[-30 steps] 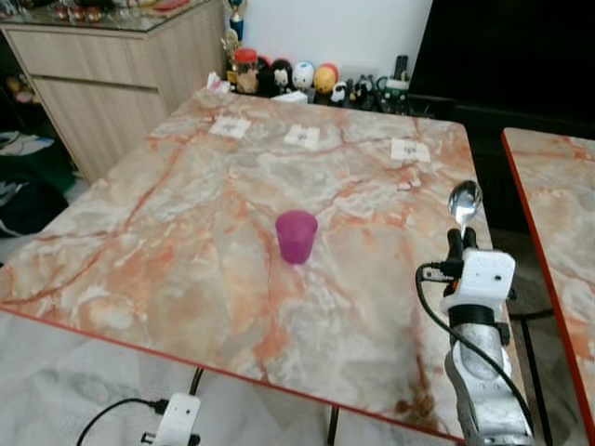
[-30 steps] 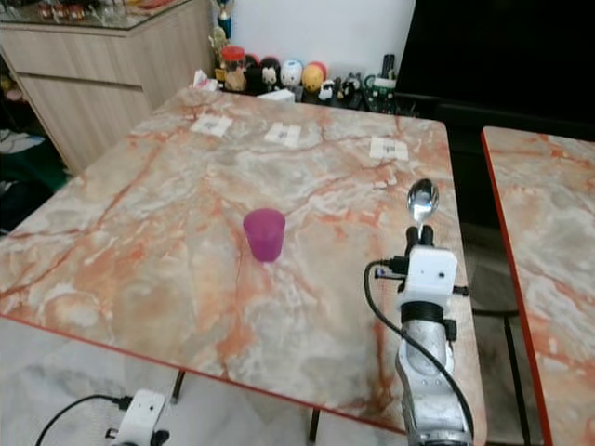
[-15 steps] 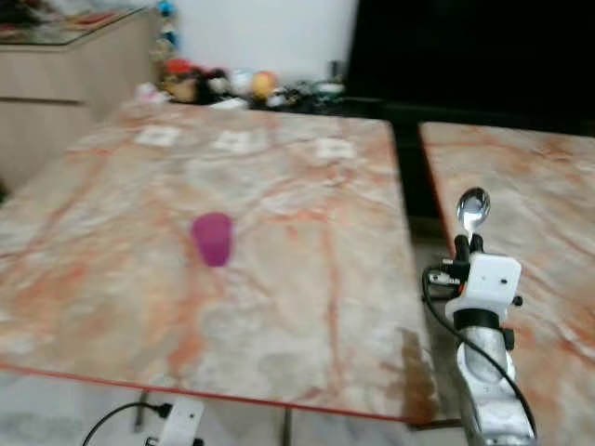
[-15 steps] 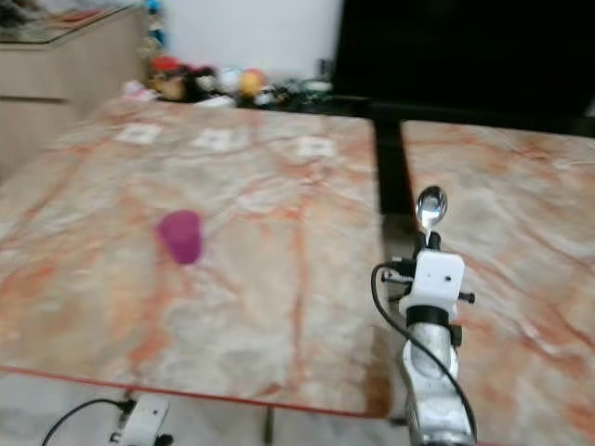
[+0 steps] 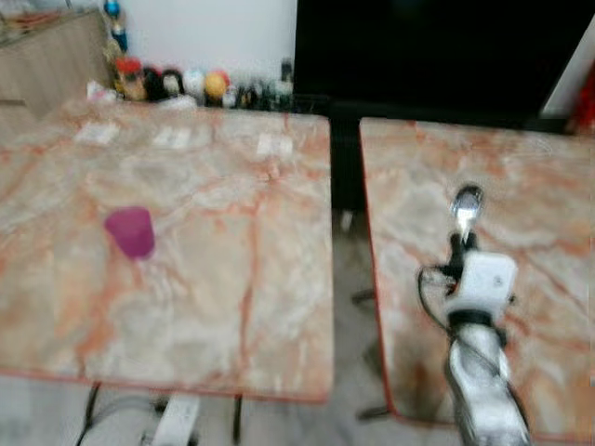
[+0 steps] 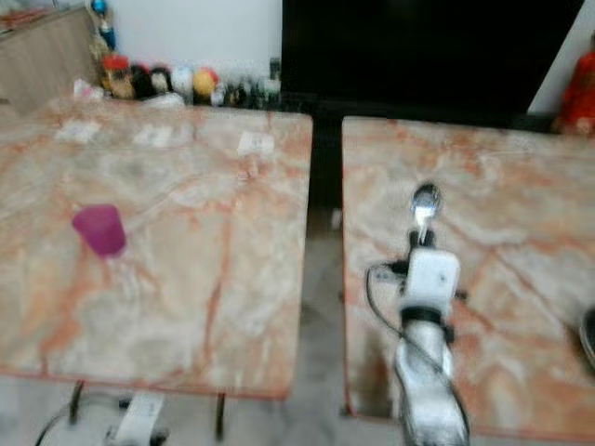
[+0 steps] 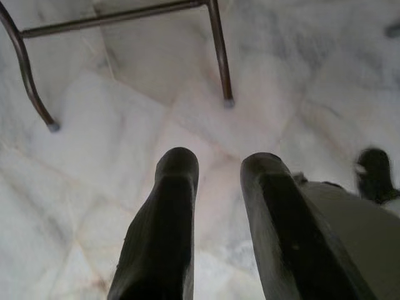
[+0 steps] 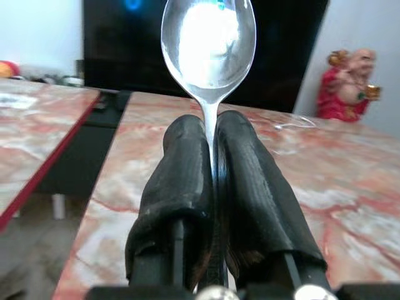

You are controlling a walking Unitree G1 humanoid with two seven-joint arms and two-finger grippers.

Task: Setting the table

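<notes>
- Carrying a spoon (image 8: 209,44) was the step in hand: the right gripper (image 8: 211,164) pinched its handle between pressed fingers, bowl up, above the right desk (image 5: 521,186).
- Hanging well above the floor in front of the left desk, the left gripper (image 7: 219,187) had its fingers spread apart on nothing.
- One purple cup (image 5: 130,231) stood on the left desk (image 5: 232,279), well apart from the spoon.
- Next, by judgement, the spoon needed lowering flat onto a desk, then release; which place setting was meant could not be told.
- Counted: two desks, one cup, one spoon, three paper labels (image 5: 275,144) along the left desk's far edge.
</notes>
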